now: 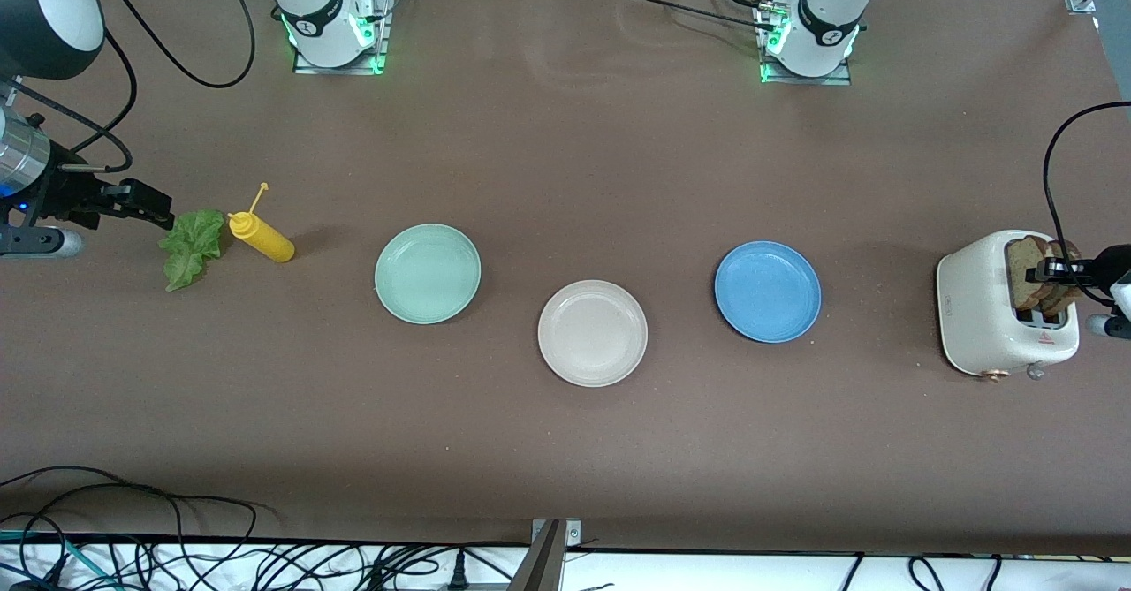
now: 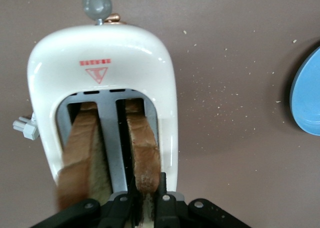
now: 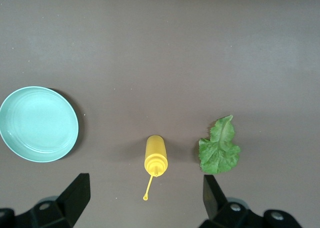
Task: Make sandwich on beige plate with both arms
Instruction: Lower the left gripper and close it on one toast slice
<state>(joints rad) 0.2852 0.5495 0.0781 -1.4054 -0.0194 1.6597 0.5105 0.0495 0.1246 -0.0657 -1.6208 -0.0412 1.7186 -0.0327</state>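
Two brown bread slices stand in the slots of a white toaster (image 1: 981, 317) at the left arm's end of the table. My left gripper (image 1: 1053, 267) (image 2: 146, 200) is shut on the top edge of the slice (image 2: 144, 153) in the slot closer to the plates; the other slice (image 2: 82, 153) stands free beside it. A green lettuce leaf (image 1: 192, 246) (image 3: 219, 149) lies at the right arm's end. My right gripper (image 1: 157, 211) (image 3: 145, 198) hangs open beside the leaf, holding nothing. The beige plate (image 1: 592, 333) lies bare mid-table, closest to the front camera.
A yellow squeeze bottle (image 1: 262, 238) (image 3: 155, 155) lies on its side between the lettuce and a mint-green plate (image 1: 428, 273) (image 3: 39, 124). A blue plate (image 1: 767, 291) (image 2: 307, 95) sits between the beige plate and the toaster. Crumbs dot the table by the toaster.
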